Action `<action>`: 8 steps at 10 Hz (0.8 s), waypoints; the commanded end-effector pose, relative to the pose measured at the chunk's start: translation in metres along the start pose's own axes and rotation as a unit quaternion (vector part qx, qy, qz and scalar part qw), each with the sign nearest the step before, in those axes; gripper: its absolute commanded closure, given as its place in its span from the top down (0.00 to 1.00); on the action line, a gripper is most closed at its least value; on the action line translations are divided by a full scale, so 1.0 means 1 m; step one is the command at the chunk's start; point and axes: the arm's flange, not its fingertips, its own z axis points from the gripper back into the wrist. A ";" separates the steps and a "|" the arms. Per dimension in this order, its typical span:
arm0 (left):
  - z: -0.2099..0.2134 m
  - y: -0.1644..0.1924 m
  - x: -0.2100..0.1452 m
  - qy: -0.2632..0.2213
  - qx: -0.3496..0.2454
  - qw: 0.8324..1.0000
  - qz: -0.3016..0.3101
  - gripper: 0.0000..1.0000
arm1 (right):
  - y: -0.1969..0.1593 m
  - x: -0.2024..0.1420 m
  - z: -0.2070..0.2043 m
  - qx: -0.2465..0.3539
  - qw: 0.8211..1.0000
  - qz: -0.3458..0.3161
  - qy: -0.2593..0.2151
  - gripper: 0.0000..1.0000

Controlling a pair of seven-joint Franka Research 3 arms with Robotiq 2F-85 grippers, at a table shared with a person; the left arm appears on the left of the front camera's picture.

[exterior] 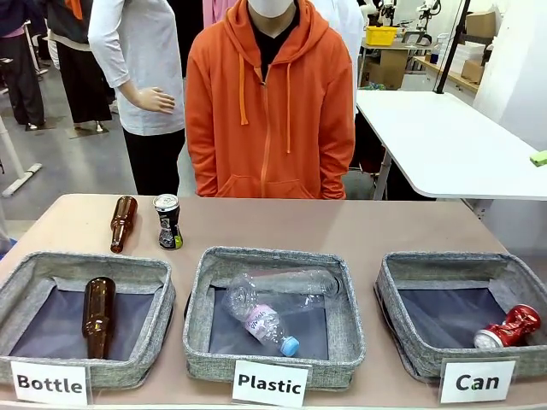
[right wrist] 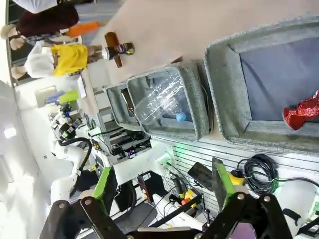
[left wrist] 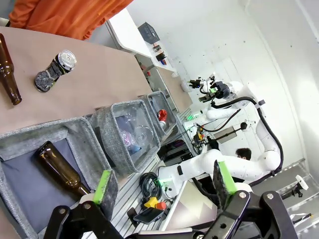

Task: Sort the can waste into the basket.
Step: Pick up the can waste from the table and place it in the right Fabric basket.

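Tan tabletop (exterior: 342, 226) in a white-walled room.
My left gripper (left wrist: 162, 172) and right gripper (right wrist: 160, 172) gape wide, empty; the red can (exterior: 510, 326) lies in the Can basket (exterior: 444, 266).

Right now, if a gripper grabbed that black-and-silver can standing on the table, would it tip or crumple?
The can stands upright on a small base beside a lying brown bottle, so a sideways nudge would probably tip it and set it rolling. Its waist looks dented, so it is likely thin, light and easy to crush further.
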 end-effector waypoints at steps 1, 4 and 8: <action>0.001 -0.003 0.001 -0.005 -0.010 1.000 0.000 1.00 | -0.004 0.002 0.008 -0.006 1.000 0.009 0.003 1.00; 0.001 -0.003 0.001 -0.005 -0.010 1.000 0.000 1.00 | -0.004 0.002 0.008 -0.006 1.000 0.009 0.003 1.00; 0.001 -0.003 0.001 -0.005 -0.010 1.000 0.000 1.00 | -0.004 0.002 0.008 -0.006 1.000 0.009 0.003 1.00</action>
